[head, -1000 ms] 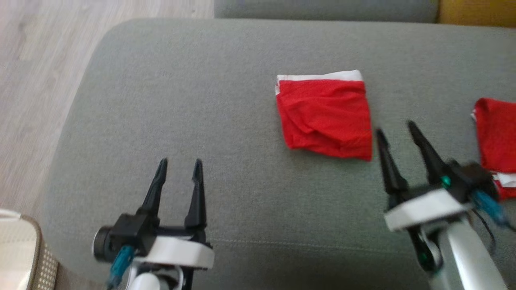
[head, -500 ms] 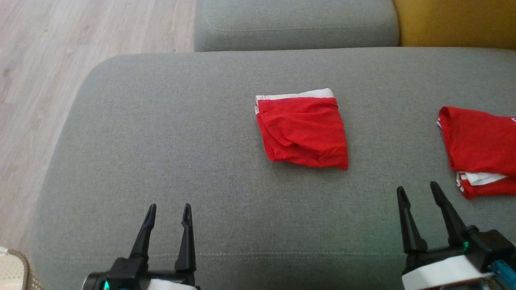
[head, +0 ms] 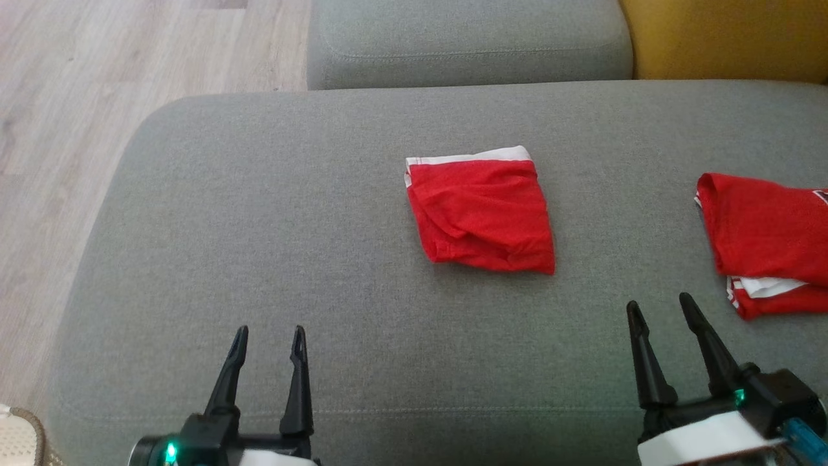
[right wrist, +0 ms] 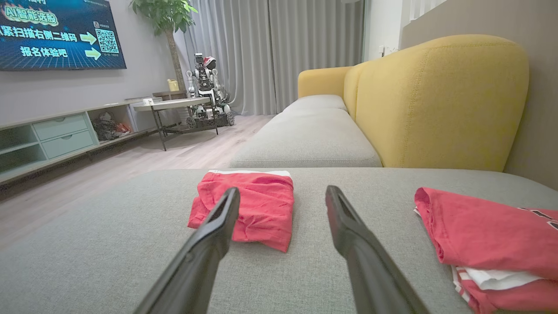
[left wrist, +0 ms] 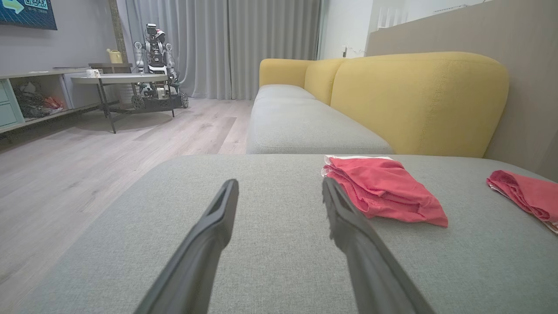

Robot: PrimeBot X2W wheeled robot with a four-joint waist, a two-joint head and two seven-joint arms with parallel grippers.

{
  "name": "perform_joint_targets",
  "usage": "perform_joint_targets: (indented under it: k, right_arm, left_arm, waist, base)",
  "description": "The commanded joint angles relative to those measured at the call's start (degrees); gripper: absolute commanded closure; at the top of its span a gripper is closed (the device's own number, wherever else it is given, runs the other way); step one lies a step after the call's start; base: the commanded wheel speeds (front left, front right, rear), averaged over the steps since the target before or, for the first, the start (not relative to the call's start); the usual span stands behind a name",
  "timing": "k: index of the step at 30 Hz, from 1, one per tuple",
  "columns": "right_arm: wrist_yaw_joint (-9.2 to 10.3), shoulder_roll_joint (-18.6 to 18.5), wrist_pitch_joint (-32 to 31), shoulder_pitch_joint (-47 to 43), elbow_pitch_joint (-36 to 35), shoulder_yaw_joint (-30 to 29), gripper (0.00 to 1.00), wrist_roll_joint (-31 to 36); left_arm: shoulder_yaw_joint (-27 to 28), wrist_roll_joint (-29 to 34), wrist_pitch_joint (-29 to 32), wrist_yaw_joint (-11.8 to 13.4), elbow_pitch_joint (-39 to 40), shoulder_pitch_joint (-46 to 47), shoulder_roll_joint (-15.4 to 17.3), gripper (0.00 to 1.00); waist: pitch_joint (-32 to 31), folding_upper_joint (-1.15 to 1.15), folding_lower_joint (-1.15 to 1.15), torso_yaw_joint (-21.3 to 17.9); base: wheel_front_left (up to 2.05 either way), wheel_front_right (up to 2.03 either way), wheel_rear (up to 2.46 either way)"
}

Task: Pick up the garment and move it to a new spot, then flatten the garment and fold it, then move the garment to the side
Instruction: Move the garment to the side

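Hovering low over the grey seat cushion (head: 259, 246), both grippers have their jaws spread wide, and neither one holds anything. The left gripper (head: 269, 330) points its 2 dark fingers straight away from the robot, and only cushion fabric shows in the gap between them. The right gripper (head: 658, 300) is equally wide and empty, with its 2 fingers leaning a little toward the left.

The folded red garment (head: 482, 217) lies flat on the cushion, in front of both grippers. It is ahead and to the right of the left gripper, and ahead and to the left of the right gripper. It is well apart from the left fingertips and somewhat nearer to the right ones, and it touches neither. Its white waistband (head: 469, 156) runs along the edge that is far from the grippers.

A second red garment (head: 763, 226), also folded, with a white layer showing at its near end, lies to the right of the right gripper, near its fingertips. It is well apart from the first garment.

Past the garments are another grey cushion (head: 466, 45) and a yellow backrest (head: 724, 39). The wooden floor (head: 97, 97) is to the left of the left gripper. Far beyond the left gripper's fingers, in the left wrist view, another robot (left wrist: 154, 48) stands beside a round table (left wrist: 117, 79).
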State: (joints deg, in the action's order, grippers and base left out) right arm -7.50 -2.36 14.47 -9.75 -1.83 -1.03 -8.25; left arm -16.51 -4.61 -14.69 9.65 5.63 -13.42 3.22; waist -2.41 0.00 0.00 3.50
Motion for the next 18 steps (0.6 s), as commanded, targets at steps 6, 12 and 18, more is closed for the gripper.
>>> perform_joint_targets:
  k: [6,12,18]
  right_arm:
    - [0.01,-0.5,0.5,1.6,-1.8,0.9,0.0,-0.9]
    - [0.01,-0.5,0.5,1.6,-1.8,0.8,0.0,-0.8]
    - [0.01,-0.5,0.5,1.2,-1.7,1.3,0.0,-0.9]
  left_arm:
    - [1.8,1.2,-0.3,-0.1,1.5,1.7,-0.3,0.0]
    - [2.3,1.4,-0.3,-0.3,1.5,1.5,-0.3,0.0]
    - [2.3,1.7,-0.3,-0.6,1.4,1.0,-0.3,0.0]
  waist:
    - [-0.1,0.0,0.0,0.1]
    - [0.0,0.0,0.0,0.1]
    - [-0.2,0.0,0.0,0.4]
  base:
    - [0.0,0.0,0.0]
    - [0.0,0.0,0.0]
    - [0.0,0.0,0.0]
